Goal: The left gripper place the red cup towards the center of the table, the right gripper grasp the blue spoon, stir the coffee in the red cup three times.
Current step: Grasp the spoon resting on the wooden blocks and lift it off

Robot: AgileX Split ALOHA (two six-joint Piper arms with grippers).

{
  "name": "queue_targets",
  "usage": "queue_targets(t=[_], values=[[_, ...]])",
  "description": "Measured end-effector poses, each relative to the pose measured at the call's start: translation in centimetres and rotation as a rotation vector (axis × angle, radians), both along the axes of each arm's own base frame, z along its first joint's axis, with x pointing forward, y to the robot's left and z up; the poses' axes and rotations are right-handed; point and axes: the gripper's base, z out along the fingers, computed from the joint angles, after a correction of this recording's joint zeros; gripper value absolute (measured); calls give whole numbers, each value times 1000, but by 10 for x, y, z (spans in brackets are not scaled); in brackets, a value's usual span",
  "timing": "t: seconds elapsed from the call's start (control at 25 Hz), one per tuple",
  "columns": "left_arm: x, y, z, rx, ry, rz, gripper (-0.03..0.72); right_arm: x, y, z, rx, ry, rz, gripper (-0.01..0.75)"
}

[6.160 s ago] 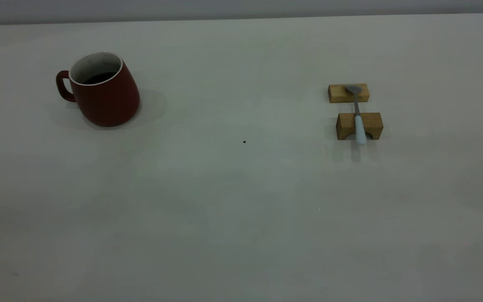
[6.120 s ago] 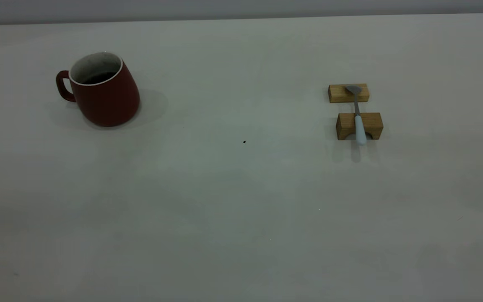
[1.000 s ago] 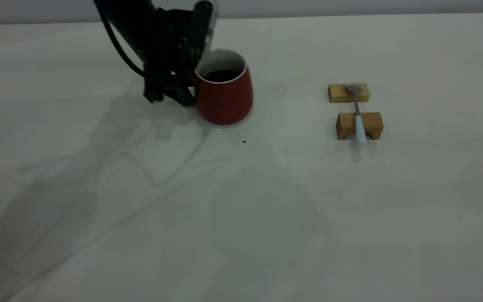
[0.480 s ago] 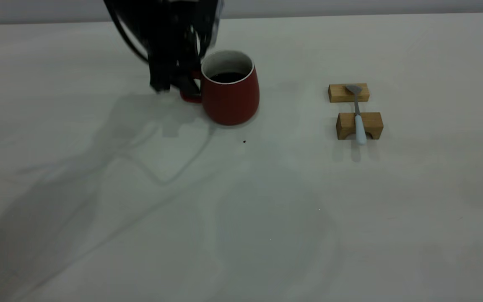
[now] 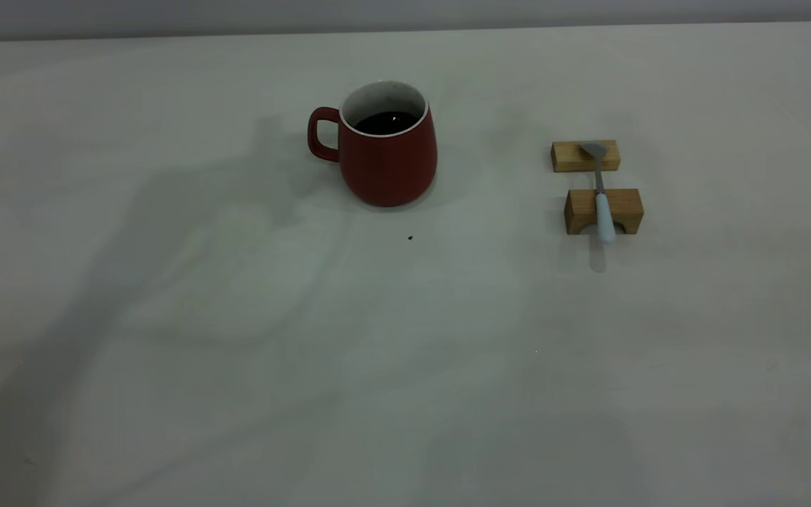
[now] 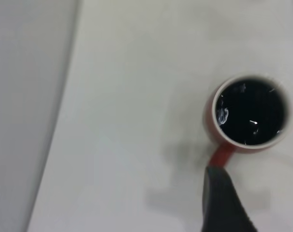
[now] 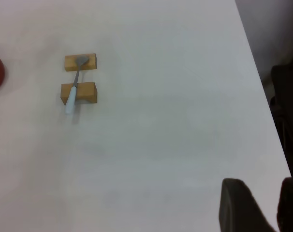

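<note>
The red cup [image 5: 388,165] stands upright near the middle of the table [image 5: 405,352], its handle [image 5: 321,134] toward the left, with dark coffee [image 5: 386,122] inside. No arm shows in the exterior view. In the left wrist view my left gripper [image 6: 257,193] hangs open above the table beside the cup's handle [image 6: 221,155], touching nothing; the coffee [image 6: 250,113] shows from above. The blue spoon [image 5: 604,211] lies across two wooden blocks at the right. My right gripper [image 7: 260,193] is open and empty, far from the spoon [image 7: 71,99], near the table's edge.
The spoon's bowl rests on the far block [image 5: 567,156] and its handle on the arched near block [image 5: 624,210]. A tiny dark speck [image 5: 410,238] lies in front of the cup. The table edge [image 7: 257,96] runs close to my right gripper, with something dark [image 7: 286,111] beyond it.
My left gripper let go of the cup's handle and rose out of the exterior view. The cup, once at the far left, now stands near the centre. Spoon and blocks are unmoved.
</note>
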Motion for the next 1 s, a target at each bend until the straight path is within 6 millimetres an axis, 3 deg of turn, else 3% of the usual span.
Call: queue_targets(t=[0.08, 0.2, 0.36, 0.48, 0.56, 0.68, 1.0], values=[[-24, 9, 46, -47, 19, 137, 449, 0, 0, 0, 0, 0, 0, 237], [-65, 26, 100, -87, 76, 333, 449, 0, 0, 0, 0, 0, 0, 237], [-114, 49, 148, -134, 105, 586, 449, 0, 0, 0, 0, 0, 0, 237], [-142, 61, 165, -195, 90, 722, 449, 0, 0, 0, 0, 0, 0, 237], [-160, 68, 163, -197, 97, 764, 449, 0, 0, 0, 0, 0, 0, 237], [-189, 77, 142, -158, 156, 785, 449, 0, 0, 0, 0, 0, 0, 237], [-276, 103, 31, 50, 407, 819, 449, 0, 0, 0, 0, 0, 0, 237]])
